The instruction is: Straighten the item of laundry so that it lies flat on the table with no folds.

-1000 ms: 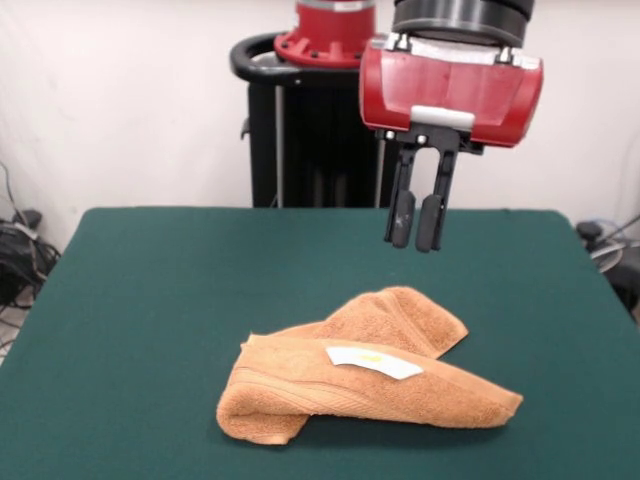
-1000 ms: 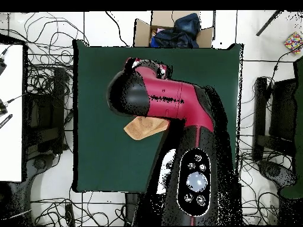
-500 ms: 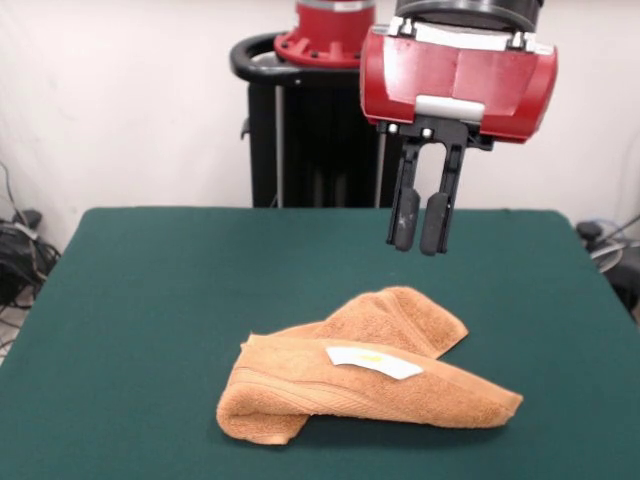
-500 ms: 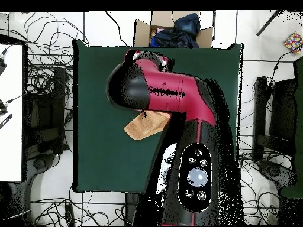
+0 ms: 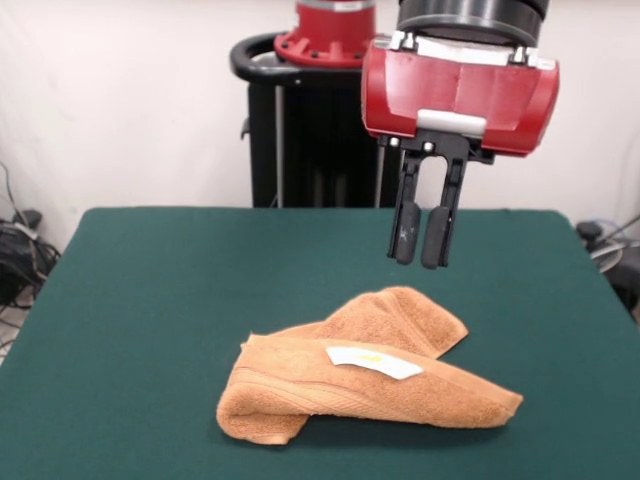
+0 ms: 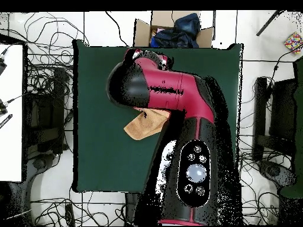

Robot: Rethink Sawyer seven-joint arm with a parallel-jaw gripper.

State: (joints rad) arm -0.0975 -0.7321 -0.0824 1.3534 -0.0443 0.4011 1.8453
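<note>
Item 1, pincer [image 5: 421, 241]: I am holding it in the air above the worktop [image 5: 150, 300], empty, its two black fingers [image 5: 404, 232] hanging down at a slant and nearly together, only a narrow slit showing between them. In the front view it is sitting at about 1 o'clock from the towel, clear of the cloth.

Item 2, towel [image 5: 360, 385]: orange-tan terry, lying bunched near the worktop's middle, folded over itself in a long roll with a second lobe poking out behind at 1 o'clock. A white care label [image 5: 373, 361] is facing up on the roll. In the overhead view only one corner [image 6: 139, 127] is showing past the arm [image 6: 171, 100].

Item 3, worktop: dark green, with plenty of room all round the cloth.

Handling note: I am judging the approach stage. The fingers are needing to part before descent. I am favouring the rear lobe's free edge, pinching one layer only, then dragging outward low and slow so the roll unwinds rather than lifts.
</note>
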